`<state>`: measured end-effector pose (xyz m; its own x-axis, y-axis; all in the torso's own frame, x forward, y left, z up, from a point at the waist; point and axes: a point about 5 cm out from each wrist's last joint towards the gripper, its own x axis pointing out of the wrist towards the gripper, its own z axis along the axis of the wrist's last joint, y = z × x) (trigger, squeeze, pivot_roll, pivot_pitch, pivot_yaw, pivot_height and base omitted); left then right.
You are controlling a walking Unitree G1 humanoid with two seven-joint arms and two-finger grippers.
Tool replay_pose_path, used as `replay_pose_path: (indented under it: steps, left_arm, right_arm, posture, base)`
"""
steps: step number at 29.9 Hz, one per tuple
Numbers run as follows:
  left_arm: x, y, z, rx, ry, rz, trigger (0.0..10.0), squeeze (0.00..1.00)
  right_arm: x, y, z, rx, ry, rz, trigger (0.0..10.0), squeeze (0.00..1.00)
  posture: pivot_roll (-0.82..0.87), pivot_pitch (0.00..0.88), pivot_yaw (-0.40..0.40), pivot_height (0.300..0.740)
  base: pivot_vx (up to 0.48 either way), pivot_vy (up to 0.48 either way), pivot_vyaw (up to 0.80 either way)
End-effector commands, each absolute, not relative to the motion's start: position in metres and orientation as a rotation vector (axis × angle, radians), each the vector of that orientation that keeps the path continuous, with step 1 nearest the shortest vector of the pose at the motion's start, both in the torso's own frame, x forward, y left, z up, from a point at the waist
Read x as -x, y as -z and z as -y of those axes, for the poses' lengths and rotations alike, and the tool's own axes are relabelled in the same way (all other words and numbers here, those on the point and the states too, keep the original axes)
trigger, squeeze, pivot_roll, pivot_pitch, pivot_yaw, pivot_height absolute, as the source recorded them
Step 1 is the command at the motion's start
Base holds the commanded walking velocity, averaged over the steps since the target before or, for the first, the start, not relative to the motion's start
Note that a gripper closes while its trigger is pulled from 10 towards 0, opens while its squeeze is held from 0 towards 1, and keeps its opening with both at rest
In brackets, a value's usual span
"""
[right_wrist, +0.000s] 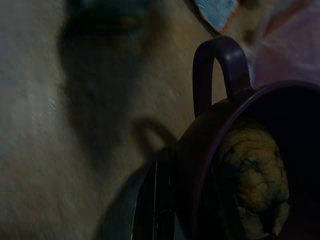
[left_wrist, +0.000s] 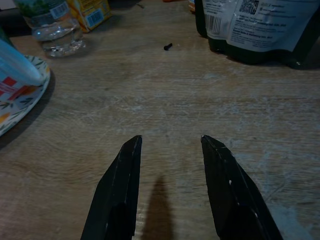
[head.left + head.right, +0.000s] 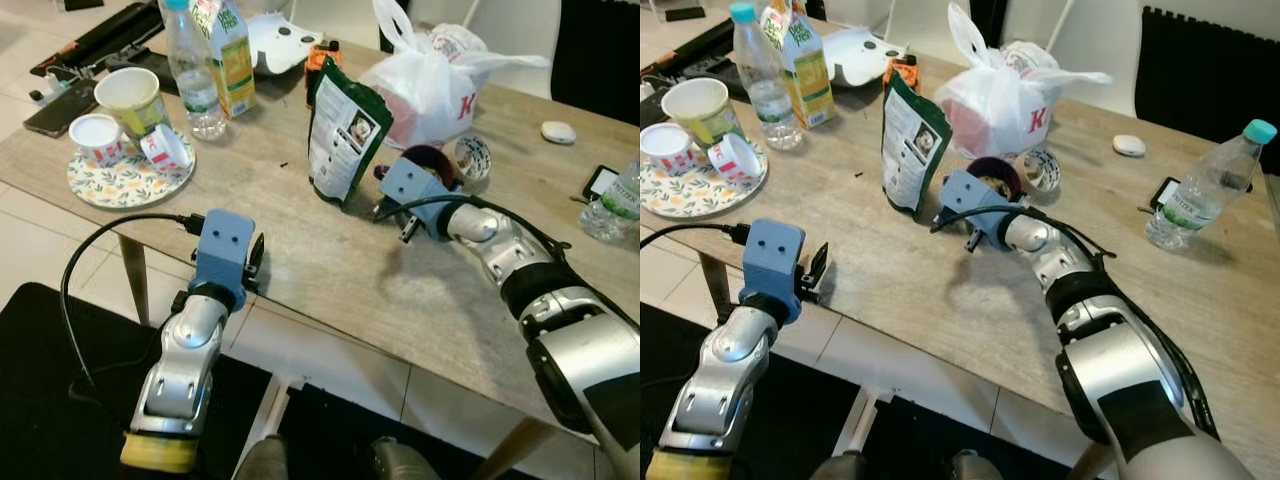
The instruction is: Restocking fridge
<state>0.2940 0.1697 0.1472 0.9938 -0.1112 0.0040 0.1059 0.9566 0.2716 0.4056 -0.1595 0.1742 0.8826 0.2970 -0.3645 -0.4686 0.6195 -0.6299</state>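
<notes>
Wooden bench [image 3: 300, 270] over a pale tiled floor carries a cluttered spread. Right claw [image 3: 985, 205] reaches to a dark purple mug [image 3: 997, 176] just beside a standing green pouch [image 3: 908, 150]; one finger sits outside the mug's wall, the other seems to be inside, pinching the rim. A yellowish lump [image 1: 255, 180] lies in the mug. Behind it are a white plastic bag [image 3: 1005, 95] and a tape roll [image 3: 1044, 168]. Left claw [image 2: 170, 190] hovers at the bench's near edge, fingers parted and empty. Farther left, a floral plate [image 3: 120, 180] holds cups, beside a water bottle [image 3: 195, 75] and juice carton [image 3: 228, 55].
</notes>
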Motion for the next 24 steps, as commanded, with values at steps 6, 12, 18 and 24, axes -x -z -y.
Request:
replay_pose_path:
  steps: [6, 12, 18, 24]
  left_arm:
    - [-0.295, -0.139, -0.157, -0.262, 0.138, 0.002, 10.0, 0.00]
    - [-0.289, -0.128, -0.141, -0.245, 0.197, -0.022, 10.0, 0.00]
    - [-0.285, -0.122, -0.131, -0.230, 0.231, -0.033, 10.0, 0.00]
    - [-0.275, -0.124, -0.145, -0.301, 0.153, 0.047, 10.0, 0.00]
  right_arm:
    - [-0.404, -0.187, 0.182, 0.758, -0.442, -0.189, 0.0, 0.00]
    - [-0.382, -0.187, 0.222, 0.821, -0.439, -0.196, 10.0, 0.00]
    - [-0.364, -0.193, 0.281, 0.780, -0.189, -0.223, 10.0, 0.00]
    - [-0.328, -0.204, 0.372, 0.743, 0.251, -0.285, 10.0, 0.00]
  posture:
    - [0.05, 0.125, -0.099, 0.740]
    - [0.02, 0.124, -0.107, 0.740]
    - [0.00, 0.122, -0.101, 0.740]
    - [-0.01, 0.121, -0.095, 0.740]
  base:
    - [0.000, 0.000, 0.00]
    - [0.000, 0.000, 0.00]
    - [0.000, 0.000, 0.00]
    - [0.000, 0.000, 0.00]
